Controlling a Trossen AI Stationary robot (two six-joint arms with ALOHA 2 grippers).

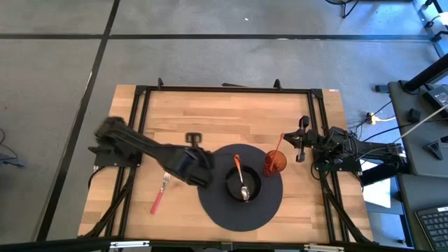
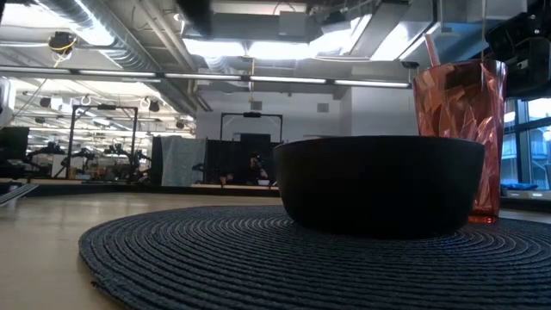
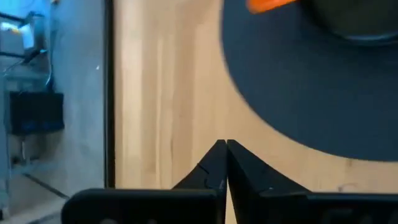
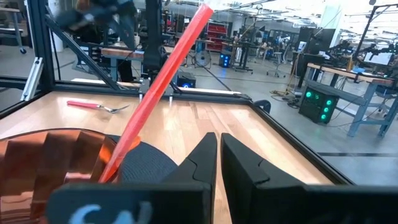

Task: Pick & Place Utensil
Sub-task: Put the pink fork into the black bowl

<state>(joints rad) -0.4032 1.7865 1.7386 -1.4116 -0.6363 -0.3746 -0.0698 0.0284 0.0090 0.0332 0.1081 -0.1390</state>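
Woven dark placemat [image 2: 258, 258] at table front-centre, carrying black bowl [image 2: 379, 185] w/ orange-handled spoon [image 1: 240, 176] inside. Orange tumbler [image 1: 274, 163] w/ straw on mat's right edge. Pink-handled fork [image 1: 159, 194] on bare wood, left of mat. Left gripper [image 1: 203, 168] over mat's left edge, fingers pinched together, empty. Right gripper [image 1: 302, 140] parked at right rail, fingers near-closed, empty.

I see the wooden desk [image 1: 210, 119] inside a black metal frame [image 1: 224, 89]. An orange tumbler [image 1: 274, 162] with a red straw [image 1: 279, 143] stands on the placemat's edge, just beside the bowl. Beyond the desk I make out grey floor [image 1: 56, 63], other workbenches [image 4: 348, 68] and cables [image 1: 381, 115].
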